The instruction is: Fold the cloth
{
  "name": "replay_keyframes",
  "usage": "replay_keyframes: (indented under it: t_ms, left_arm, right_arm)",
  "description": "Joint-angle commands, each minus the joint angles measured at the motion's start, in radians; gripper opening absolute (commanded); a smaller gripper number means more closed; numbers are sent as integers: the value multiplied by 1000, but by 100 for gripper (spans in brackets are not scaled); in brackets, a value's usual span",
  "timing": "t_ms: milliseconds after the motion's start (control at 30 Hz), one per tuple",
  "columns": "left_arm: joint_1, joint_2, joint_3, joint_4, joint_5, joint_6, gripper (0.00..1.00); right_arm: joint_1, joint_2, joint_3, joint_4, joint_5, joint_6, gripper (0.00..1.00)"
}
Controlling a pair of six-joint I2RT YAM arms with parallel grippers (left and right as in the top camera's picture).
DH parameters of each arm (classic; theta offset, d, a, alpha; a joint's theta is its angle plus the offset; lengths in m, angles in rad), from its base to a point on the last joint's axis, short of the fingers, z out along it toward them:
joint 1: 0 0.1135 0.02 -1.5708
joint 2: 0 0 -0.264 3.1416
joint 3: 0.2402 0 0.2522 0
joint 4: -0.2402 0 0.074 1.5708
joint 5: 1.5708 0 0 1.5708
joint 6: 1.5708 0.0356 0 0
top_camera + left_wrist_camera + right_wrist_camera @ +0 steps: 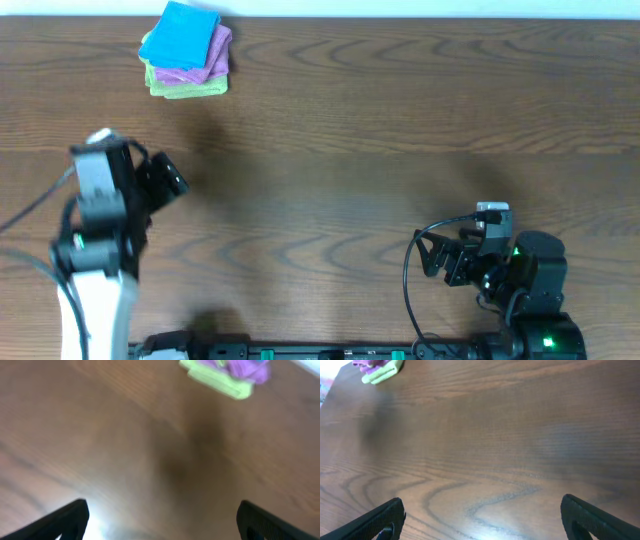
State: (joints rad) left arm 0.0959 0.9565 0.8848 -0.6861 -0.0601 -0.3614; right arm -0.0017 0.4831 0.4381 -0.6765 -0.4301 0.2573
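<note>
You have the stack of cloths [186,52] at the far left corner of the table [330,150], well apart from both arms. It is three folded pieces: a blue cloth [180,32] on top, a purple cloth [208,66] under it and a green cloth [186,90] at the bottom. Your left gripper [163,507] is over bare wood on the left side, nearer to you than the stack. Its jaws are spread wide and hold nothing. Its wrist view is blurred, with the stack showing at the top edge. Your right gripper [482,501] sits near the front right of the table and points left. Its jaws are also wide apart and empty, with only wood grain between the fingers.
</note>
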Motion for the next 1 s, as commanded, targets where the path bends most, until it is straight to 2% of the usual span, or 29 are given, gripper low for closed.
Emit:
replay_keyframes:
  t_ms: [0, 200, 400, 667, 967]
  left_arm:
    - [-26, -138, -149, 84, -20, -9, 95]
    - [-39, -399, -407, 190, -42, -9, 95]
    - [-39, -629, -588, 186, -108, 13, 95]
    - [-39, -834, -656, 56, -108, 179, 96]
    - [-39, -912, -656, -55, -103, 278, 95]
  right_arm:
    - [-6, -5, -5, -1, -8, 12, 99]
    - [-6, -5, -5, -1, -8, 12, 99]
    - [-6, -5, -5, -1, -8, 12, 99]
    - [-6, -5, -5, -1, -8, 12, 99]
    - [-6, -5, -5, -1, -8, 12, 99]
